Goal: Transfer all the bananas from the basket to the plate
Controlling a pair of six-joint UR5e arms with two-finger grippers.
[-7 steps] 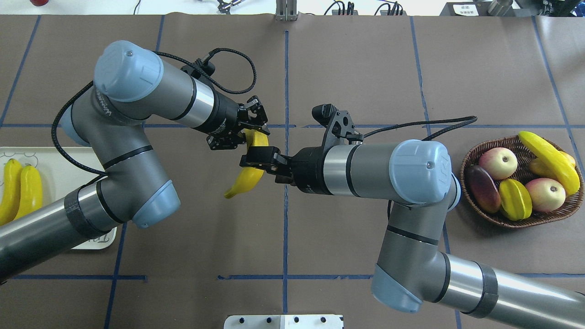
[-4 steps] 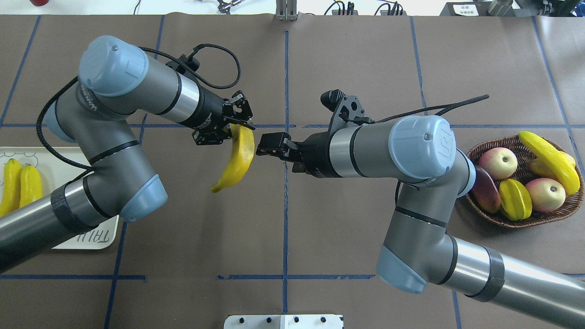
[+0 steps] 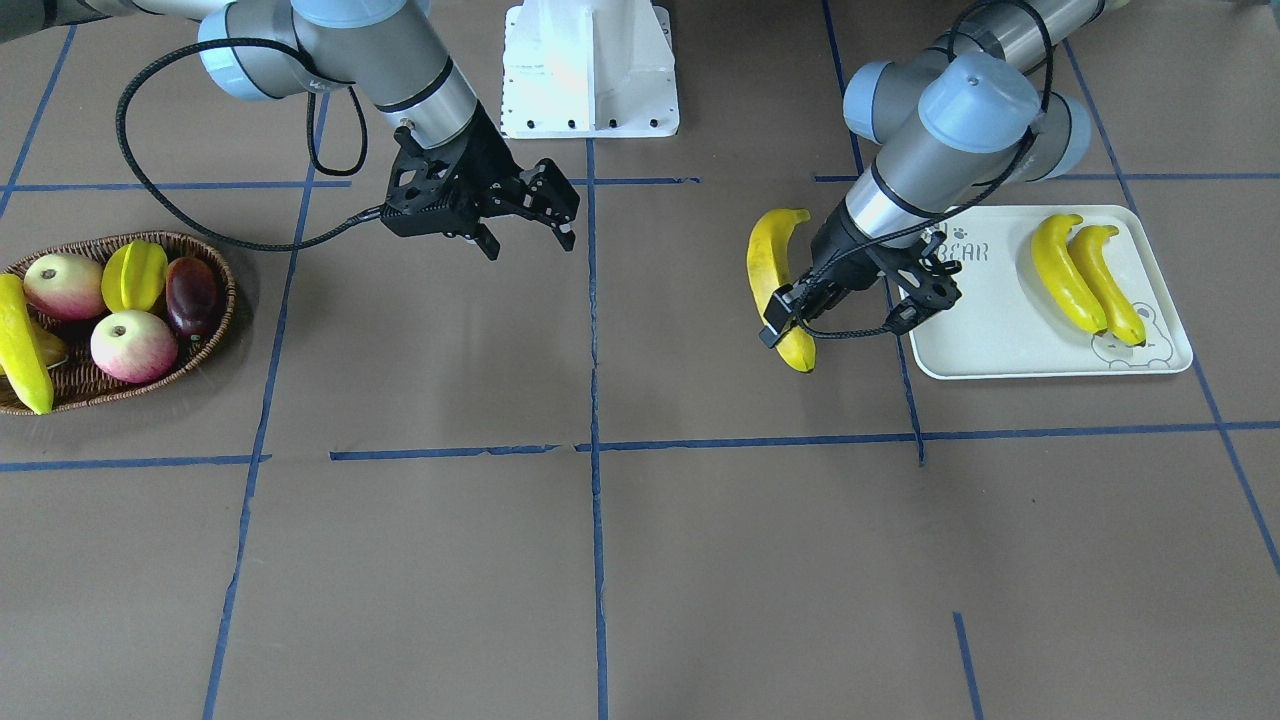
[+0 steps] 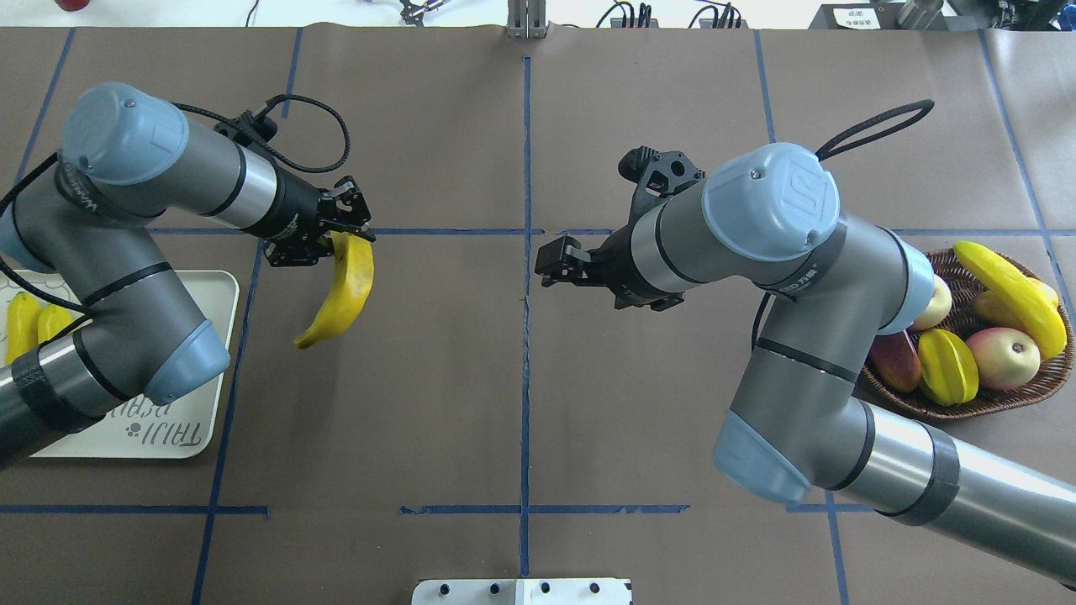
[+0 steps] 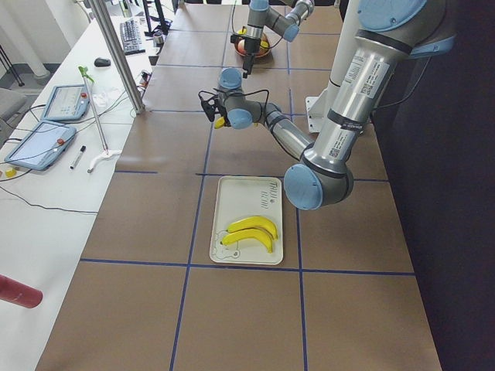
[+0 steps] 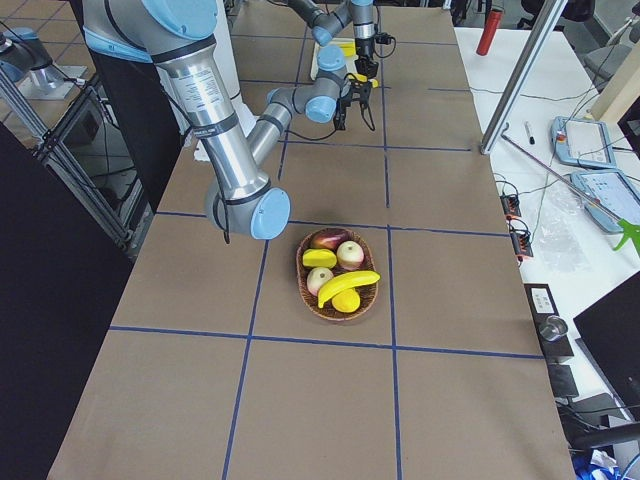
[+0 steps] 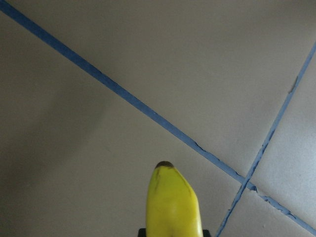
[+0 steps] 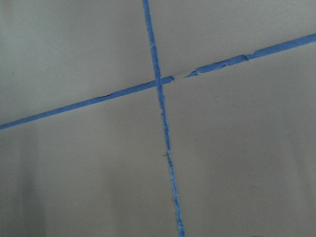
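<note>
Two bananas point(image 3: 1062, 272) are laid on the plate point(image 3: 1000, 345); a third banana point(image 4: 340, 290) is clamped in the left gripper point(image 4: 333, 239); apparently a last banana point(image 4: 1009, 290) is left in the basket point(image 4: 967, 407); right gripper point(image 3: 530, 225) is spread, empty

Brown table point(image 4: 420, 420), gridded with blue tape point(image 4: 525, 353) — basket point(image 3: 125, 388) and plate point(image 3: 1000, 340) at opposite ends.

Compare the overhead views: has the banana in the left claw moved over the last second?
Yes. The banana, held in the left claw, has travelled left, away from the central blue tape line and toward the plate.
</note>
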